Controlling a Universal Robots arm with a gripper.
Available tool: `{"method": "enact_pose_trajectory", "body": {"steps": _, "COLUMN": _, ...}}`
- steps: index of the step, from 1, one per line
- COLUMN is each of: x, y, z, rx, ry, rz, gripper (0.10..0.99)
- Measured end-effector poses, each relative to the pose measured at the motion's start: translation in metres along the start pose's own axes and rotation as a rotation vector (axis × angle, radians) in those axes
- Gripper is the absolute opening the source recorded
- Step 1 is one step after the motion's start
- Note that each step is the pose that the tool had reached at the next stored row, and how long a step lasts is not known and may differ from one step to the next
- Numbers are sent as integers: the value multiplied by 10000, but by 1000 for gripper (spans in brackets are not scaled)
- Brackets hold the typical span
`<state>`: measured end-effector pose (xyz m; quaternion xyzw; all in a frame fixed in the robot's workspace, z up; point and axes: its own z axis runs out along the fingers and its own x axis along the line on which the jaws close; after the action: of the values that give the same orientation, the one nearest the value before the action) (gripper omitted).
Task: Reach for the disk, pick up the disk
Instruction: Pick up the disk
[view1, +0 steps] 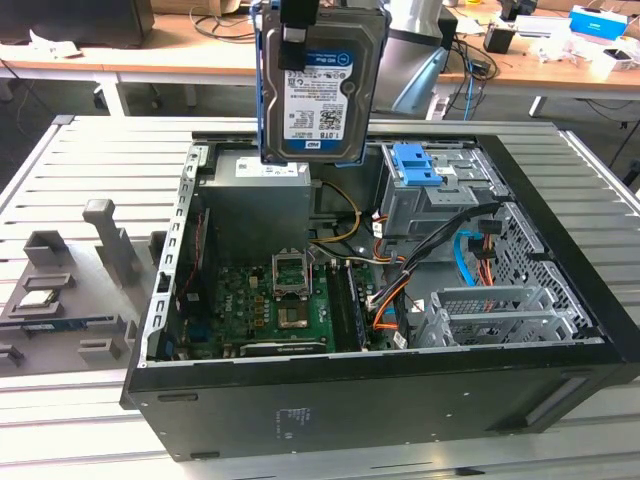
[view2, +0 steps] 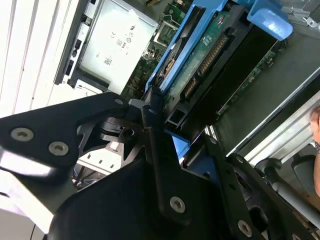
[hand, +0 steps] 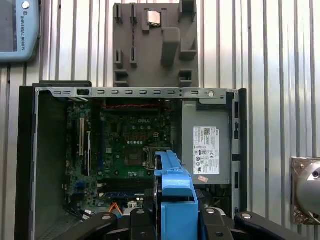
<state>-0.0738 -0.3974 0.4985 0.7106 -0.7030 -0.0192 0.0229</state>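
- Table (view1: 90, 150) is carrying the open case (view1: 400, 400) at its middle.
- Disk (view1: 320, 90) is hanging upright in the air, clear of the case, above its far edge by the grey power supply (view1: 255, 205).
- Gripper (view1: 298, 35) is clamping the disk at its top, closing on the blue bracket (hand: 175, 190).
- Disk is looking stiff, dense and smooth-sided, so probably slippery and shock-sensitive. The bracket edges are seeming the safer hold, not the bare circuit board (view2: 210, 55).
- The exterior view is cutting off the gripper and the disk's top, and pad contact is proving hard to make out.
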Motion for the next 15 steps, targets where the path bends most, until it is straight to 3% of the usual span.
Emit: {"method": "enact_pose_trajectory", "body": {"steps": 15, "x": 177, "y": 2, "z": 2, "rx": 0, "ry": 0, "rz": 0, "gripper": 369}}
